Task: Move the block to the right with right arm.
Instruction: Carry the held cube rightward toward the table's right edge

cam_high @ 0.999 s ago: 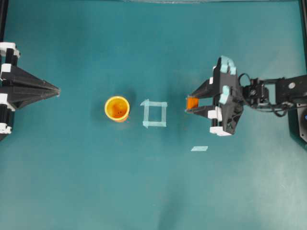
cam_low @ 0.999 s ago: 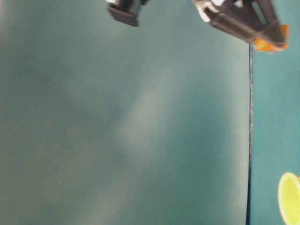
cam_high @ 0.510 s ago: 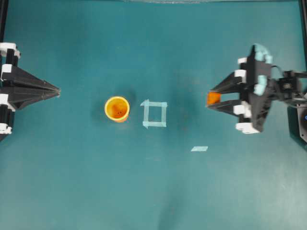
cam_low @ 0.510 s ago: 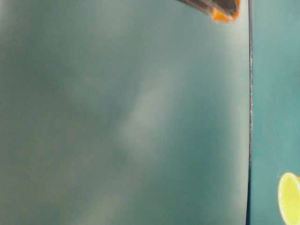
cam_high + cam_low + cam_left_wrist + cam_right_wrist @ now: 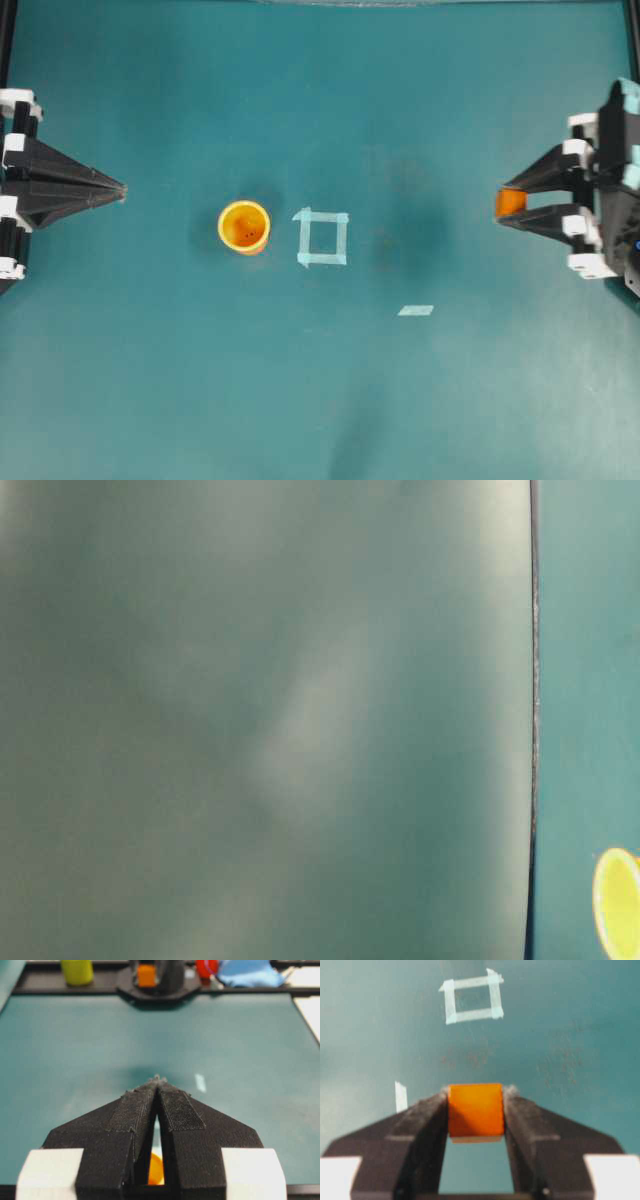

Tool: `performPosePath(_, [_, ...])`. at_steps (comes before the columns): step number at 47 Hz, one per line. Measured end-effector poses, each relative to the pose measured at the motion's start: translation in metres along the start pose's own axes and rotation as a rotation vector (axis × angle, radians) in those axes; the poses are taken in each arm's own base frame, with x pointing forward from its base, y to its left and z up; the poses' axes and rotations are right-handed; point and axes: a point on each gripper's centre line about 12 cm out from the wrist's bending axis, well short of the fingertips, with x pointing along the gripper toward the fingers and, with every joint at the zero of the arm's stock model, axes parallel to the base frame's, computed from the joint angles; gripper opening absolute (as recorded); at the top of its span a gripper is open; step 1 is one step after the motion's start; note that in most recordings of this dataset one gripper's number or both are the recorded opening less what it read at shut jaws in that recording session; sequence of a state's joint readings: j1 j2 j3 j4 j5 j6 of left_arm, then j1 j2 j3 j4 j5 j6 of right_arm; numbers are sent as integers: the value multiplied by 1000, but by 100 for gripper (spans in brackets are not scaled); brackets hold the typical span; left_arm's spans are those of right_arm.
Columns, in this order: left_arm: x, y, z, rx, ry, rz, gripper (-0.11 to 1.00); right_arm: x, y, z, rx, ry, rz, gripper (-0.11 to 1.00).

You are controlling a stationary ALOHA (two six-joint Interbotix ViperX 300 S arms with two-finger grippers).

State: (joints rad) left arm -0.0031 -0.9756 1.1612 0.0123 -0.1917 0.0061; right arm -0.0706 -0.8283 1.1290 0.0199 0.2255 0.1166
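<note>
The block (image 5: 512,203), a small orange cube, hangs above the teal table near the right edge in the overhead view. My right gripper (image 5: 504,204) is shut on it, its two black fingers pressing on opposite side faces. The right wrist view shows the block (image 5: 475,1109) pinched at the tips of the right gripper (image 5: 476,1092), with table visible beneath it. From the left wrist view the block (image 5: 146,975) shows as a small orange spot at the far end. My left gripper (image 5: 120,189) rests at the left edge, its tips (image 5: 157,1080) meeting, with nothing held.
A round yellow-orange cup (image 5: 244,227) stands left of centre beside a pale tape square (image 5: 322,238). A short tape strip (image 5: 415,310) lies lower right of the square. Beyond the table's far end sit a yellow-green object (image 5: 76,971), something red (image 5: 206,967) and a blue cloth (image 5: 247,972).
My right gripper has carried the block to the right, from just beside the tape square to the table's right edge, and has left the table-level view. The left arm is still.
</note>
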Motion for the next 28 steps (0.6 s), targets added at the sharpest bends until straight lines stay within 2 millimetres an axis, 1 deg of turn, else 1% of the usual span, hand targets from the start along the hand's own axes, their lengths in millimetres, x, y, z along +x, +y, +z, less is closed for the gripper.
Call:
performPosePath(11, [0, 0, 0, 0, 0, 0, 0, -21, 0, -3, -1, 13, 2, 41])
performPosePath(18, [0, 0, 0, 2, 0, 0, 0, -32, -1, -10, 0, 45, -1, 41])
performPosePath(28, [0, 0, 0, 2, -2, 0, 0, -47, -1, -15, -3, 62, -1, 41])
